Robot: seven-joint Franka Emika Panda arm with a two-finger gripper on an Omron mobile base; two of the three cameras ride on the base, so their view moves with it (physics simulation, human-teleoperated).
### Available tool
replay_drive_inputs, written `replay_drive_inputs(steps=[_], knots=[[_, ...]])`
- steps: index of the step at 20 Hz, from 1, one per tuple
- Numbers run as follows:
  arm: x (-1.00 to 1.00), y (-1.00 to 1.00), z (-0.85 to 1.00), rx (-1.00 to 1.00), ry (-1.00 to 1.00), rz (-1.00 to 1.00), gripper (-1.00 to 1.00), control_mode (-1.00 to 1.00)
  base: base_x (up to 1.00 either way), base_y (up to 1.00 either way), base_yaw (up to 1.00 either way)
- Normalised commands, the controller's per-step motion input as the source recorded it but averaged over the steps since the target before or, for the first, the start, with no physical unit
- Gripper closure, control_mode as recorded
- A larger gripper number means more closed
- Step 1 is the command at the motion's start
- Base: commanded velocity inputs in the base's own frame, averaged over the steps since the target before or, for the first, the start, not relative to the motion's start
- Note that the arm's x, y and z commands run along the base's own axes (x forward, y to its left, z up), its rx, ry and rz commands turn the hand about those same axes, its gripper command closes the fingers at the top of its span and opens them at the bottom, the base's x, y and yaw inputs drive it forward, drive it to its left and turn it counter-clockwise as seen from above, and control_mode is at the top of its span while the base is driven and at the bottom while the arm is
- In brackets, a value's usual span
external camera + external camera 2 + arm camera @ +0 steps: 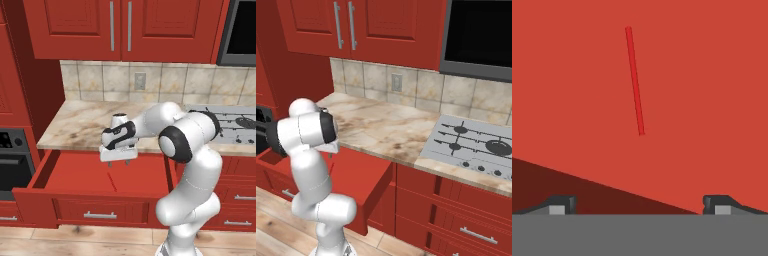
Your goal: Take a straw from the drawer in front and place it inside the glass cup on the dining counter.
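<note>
The wide red drawer (75,175) stands pulled out under the worktop, its silver bar handle (100,215) facing me; its side also shows in the right base view (363,182). The thin red straw (112,182) lies flat on the drawer floor, nearly lengthwise front to back. My gripper (118,163) hangs just above the drawer, pointing down, a little behind the straw. In the hand view the straw (634,80) lies ahead of the gripper (639,206), whose fingers are spread wide with nothing between them. The glass cup and the dining counter are out of view.
A marbled worktop (85,125) with a gas hob (476,142) runs behind the drawer, under a tiled backsplash and tall red cabinet doors (120,25). A dark oven (12,155) sits at the left. Narrower shut red drawers (240,200) stand to the right.
</note>
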Motion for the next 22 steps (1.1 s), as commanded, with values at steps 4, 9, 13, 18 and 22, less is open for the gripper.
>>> replay_drive_inputs(steps=[4, 9, 13, 18, 22], knots=[[0.24, 0.00, -0.31, 0.00, -0.01, -0.06, -1.00, -1.00, 0.00, 0.00, 0.00], [0.27, 0.00, -0.33, 0.00, 0.00, -0.07, -1.00, -1.00, 0.00, 0.00, 0.00], [0.19, 0.00, -0.31, 0.00, 0.00, -0.08, -1.00, -1.00, 0.00, 0.00, 0.00], [0.00, 0.00, -0.24, 0.00, 0.00, -0.06, -1.00, -1.00, 0.00, 0.00, 0.00], [0.00, 0.00, -0.18, 0.00, -0.03, -0.05, -1.00, -1.00, 0.00, 0.00, 0.00]])
